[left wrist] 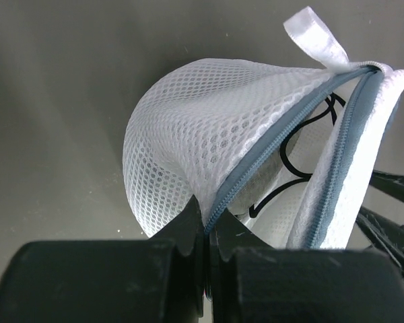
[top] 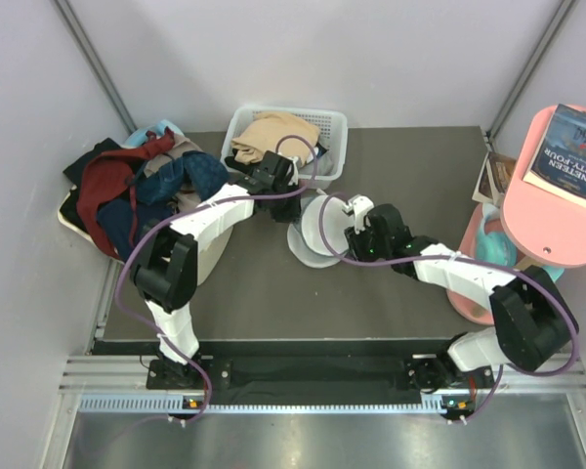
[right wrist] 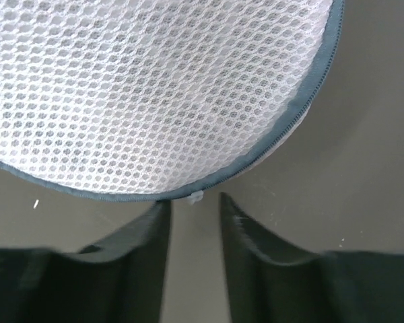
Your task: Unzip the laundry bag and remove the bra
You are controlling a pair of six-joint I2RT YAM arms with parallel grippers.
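The laundry bag [top: 313, 239] is a round white mesh pouch with a grey-blue zipper, lying mid-table. My left gripper [top: 291, 195] is shut on its zipper edge [left wrist: 219, 208] and holds that side lifted. The zipper gapes there [left wrist: 337, 128]. Pale fabric with thin black curved lines [left wrist: 303, 145] shows inside, and I cannot tell whether it is the bra. My right gripper [right wrist: 192, 202] stands open at the bag's near rim [right wrist: 209, 182]. A small white tab [right wrist: 196, 197] sits between its fingertips, unclamped.
A white slotted basket [top: 330, 132] holding a tan garment [top: 273, 132] stands at the back. A cream tub heaped with dark red and blue clothes [top: 127, 191] is at the left. A pink stand with a book [top: 571, 156] is at the right.
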